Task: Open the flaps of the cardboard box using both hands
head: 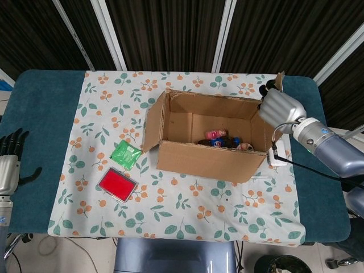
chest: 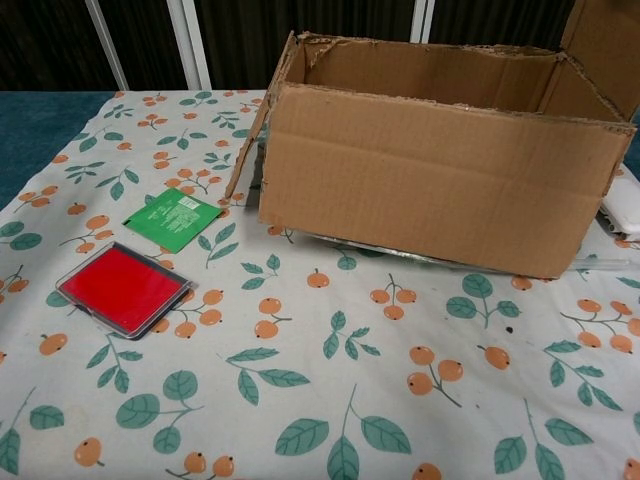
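The cardboard box (head: 202, 162) (chest: 430, 190) stands open-topped in the middle of the floral cloth. Its left flap (head: 152, 122) (chest: 262, 120) hangs outward. My right hand (head: 277, 106) rests against the right flap (head: 279, 78) (chest: 605, 45), which leans out past the box's right wall; the hand's back hides how the fingers lie on it. In the chest view the flap shows and the hand does not. My left hand (head: 9, 165) hovers at the table's far left edge, fingers apart, holding nothing. Small toys (head: 220, 138) lie inside the box.
A green packet (head: 125, 153) (chest: 173, 218) and a red flat case (head: 118, 185) (chest: 122, 287) lie on the cloth left of the box. A white object (head: 277, 157) (chest: 622, 212) sits against the box's right side. Teal table margins (head: 40, 114) flank the cloth.
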Available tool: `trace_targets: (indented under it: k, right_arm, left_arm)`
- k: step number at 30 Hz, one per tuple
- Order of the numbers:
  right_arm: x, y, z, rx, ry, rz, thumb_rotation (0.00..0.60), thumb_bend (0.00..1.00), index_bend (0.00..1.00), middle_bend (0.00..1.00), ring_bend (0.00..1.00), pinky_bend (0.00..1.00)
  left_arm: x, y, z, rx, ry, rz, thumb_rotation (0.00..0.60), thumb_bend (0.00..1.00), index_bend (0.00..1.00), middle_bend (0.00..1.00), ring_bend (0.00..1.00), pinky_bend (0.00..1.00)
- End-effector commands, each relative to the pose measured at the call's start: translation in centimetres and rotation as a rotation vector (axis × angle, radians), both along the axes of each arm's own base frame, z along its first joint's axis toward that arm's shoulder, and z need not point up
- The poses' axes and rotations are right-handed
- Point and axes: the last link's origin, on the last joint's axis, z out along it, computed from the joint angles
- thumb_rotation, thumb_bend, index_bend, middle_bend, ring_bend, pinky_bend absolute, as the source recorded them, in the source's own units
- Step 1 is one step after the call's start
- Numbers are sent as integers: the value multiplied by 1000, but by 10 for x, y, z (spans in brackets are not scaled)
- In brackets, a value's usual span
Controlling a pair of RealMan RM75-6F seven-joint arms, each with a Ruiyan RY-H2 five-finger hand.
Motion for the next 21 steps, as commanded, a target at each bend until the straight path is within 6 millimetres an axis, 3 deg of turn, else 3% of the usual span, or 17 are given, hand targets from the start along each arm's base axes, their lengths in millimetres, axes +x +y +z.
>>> trace_targets:
  k: [1, 14, 18, 21]
  right_arm:
    - [-5, 1, 4, -16, 0, -8, 600, 514, 298, 339, 149, 229]
    - [-39, 8, 15, -69, 3, -86, 600, 505, 288, 332, 146, 229]
    - [-51, 14, 14, -107, -95, -112, 600, 498, 273, 331, 146, 229]
    - [-63, 23, 10, -170, -264, -136, 600, 468, 239, 304, 146, 228]
  left_arm:
    - [0, 0, 0, 0, 1, -1, 600, 211, 0, 0, 0, 26]
    - [0, -1, -1, -9, 5, 2, 600, 211, 0, 0, 0, 18]
    - [0, -1, -1, -8, 5, 2, 600, 211, 0, 0, 0, 18]
    - [1, -1, 0, -8, 10, -2, 600, 200, 0, 0, 0, 13]
